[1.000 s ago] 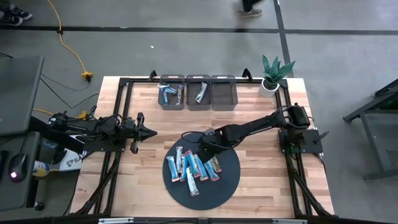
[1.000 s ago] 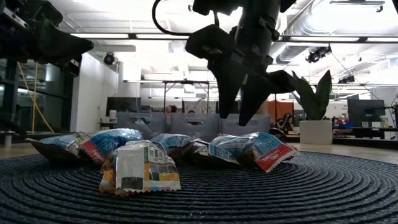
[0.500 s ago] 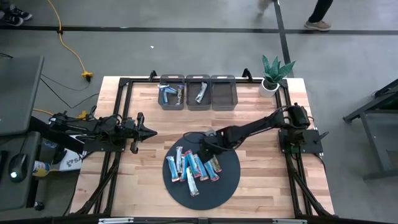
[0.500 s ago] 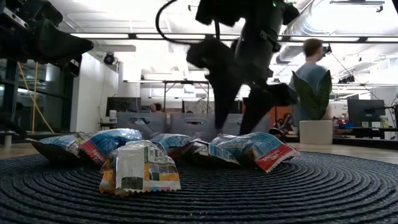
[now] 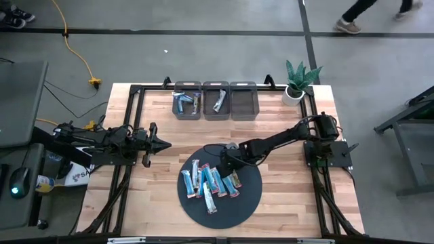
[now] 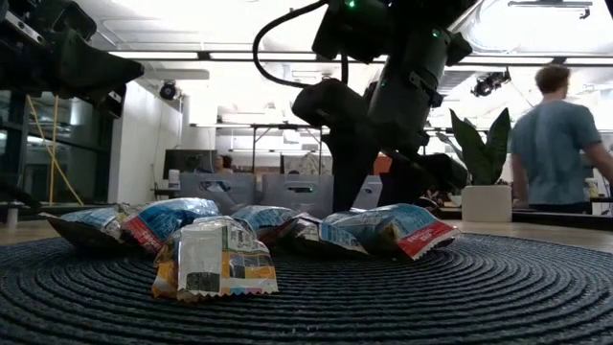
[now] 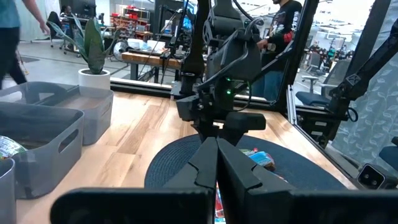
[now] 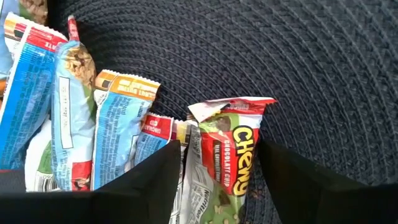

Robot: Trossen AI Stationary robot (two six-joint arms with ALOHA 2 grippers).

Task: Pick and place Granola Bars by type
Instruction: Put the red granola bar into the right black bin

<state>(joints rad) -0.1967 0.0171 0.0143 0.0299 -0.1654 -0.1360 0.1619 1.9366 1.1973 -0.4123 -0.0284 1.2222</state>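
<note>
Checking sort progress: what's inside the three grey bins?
In the high view, the left bin holds a few bars, blue among them; the middle bin holds one silvery bar; the right bin looks empty. Anything tucked against the walls can't be seen.

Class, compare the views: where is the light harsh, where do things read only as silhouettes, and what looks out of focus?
Low view: bright ceiling lights leave the right gripper a dark silhouette. Right wrist view: its fingers blur up close, while the Chewy bar is sharp. High view: even light, soft shadows on the round mat.
</note>
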